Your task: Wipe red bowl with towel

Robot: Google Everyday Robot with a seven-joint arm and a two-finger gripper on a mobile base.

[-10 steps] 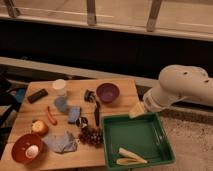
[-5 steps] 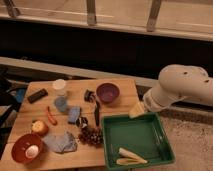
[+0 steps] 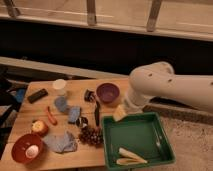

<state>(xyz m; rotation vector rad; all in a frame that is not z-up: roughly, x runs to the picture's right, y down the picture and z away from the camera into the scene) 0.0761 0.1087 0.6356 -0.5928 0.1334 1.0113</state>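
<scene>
**Nothing else moving: arm shifting by tray**

The arm is moving; the objects are holding their places from a moment ago. The gripper [image 3: 120, 113] is in the air between the round purple bowl [image 3: 108, 92] and the green plastic tray [image 3: 136, 134]; whether it is spread or closed, I cannot tell. The round red bowl [image 3: 25, 148] is sitting at the wooden table's [image 3: 25, 112] near-left corner, with the crumpled blue-grey cloth towel [image 3: 61, 142] lying just beside it, likely awaiting pickup.

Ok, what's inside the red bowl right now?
One small white rounded object sits inside the red bowl; the bowl floor beneath it is hidden. The gripper is away, at the far left corner of the green tray.
</scene>
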